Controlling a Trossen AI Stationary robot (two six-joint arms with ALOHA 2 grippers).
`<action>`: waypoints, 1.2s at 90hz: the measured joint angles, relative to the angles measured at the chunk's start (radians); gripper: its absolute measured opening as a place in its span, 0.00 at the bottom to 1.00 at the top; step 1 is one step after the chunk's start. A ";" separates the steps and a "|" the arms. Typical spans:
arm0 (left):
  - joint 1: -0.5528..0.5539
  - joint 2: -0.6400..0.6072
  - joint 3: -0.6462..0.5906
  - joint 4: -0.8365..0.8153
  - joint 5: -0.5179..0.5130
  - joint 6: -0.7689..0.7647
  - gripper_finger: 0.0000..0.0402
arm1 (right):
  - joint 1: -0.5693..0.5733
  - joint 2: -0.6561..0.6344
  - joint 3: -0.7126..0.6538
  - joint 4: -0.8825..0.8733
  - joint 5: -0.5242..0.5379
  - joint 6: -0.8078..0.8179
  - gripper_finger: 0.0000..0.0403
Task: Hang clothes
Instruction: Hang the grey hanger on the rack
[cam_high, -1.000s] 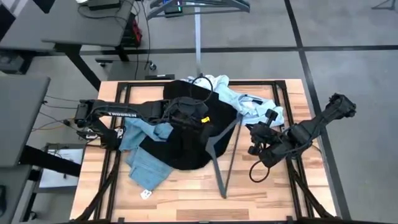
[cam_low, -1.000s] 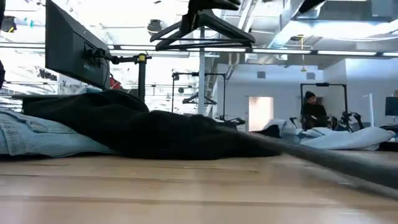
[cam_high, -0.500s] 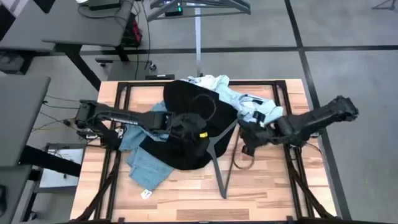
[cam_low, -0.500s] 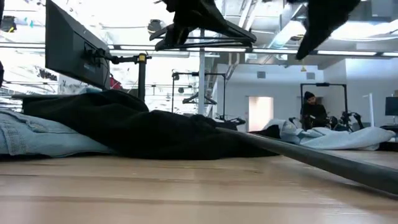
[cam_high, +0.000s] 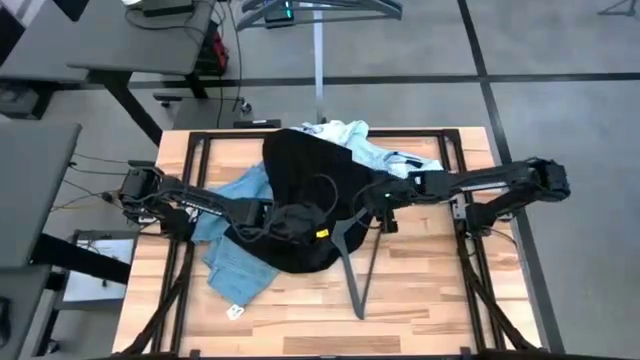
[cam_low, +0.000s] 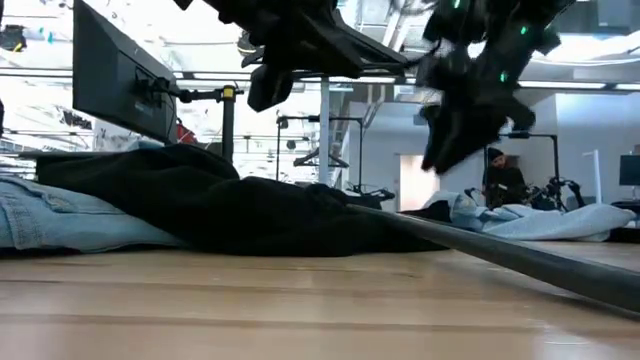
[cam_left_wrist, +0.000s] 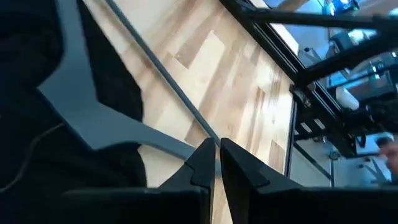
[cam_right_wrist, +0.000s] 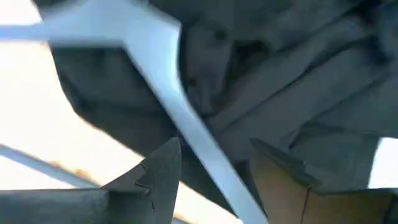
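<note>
1. I saw the grey hanger (cam_high: 352, 243) lying partly on the black t-shirt (cam_high: 305, 180), its long arm running from my right gripper (cam_high: 381, 208) toward the table's near edge
2. My right gripper was nearer, fingers apart around that arm
3. My left gripper (cam_high: 318, 228) hung over the t-shirt, fingers slightly apart, holding nothing
4. The jeans (cam_high: 235, 262) and pale shirt (cam_high: 385, 160) lay beside the t-shirt
</note>
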 joint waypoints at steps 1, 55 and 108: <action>-0.001 0.000 0.000 0.000 0.000 0.003 0.02 | -0.001 0.008 0.000 0.000 -0.001 -0.009 0.43; -0.003 0.000 0.000 -0.041 0.049 0.085 0.02 | -0.047 0.284 0.007 0.069 0.113 -0.146 0.41; 0.040 -0.120 0.000 -0.058 0.052 0.049 0.02 | 0.056 -0.003 0.266 -0.440 0.208 0.157 0.15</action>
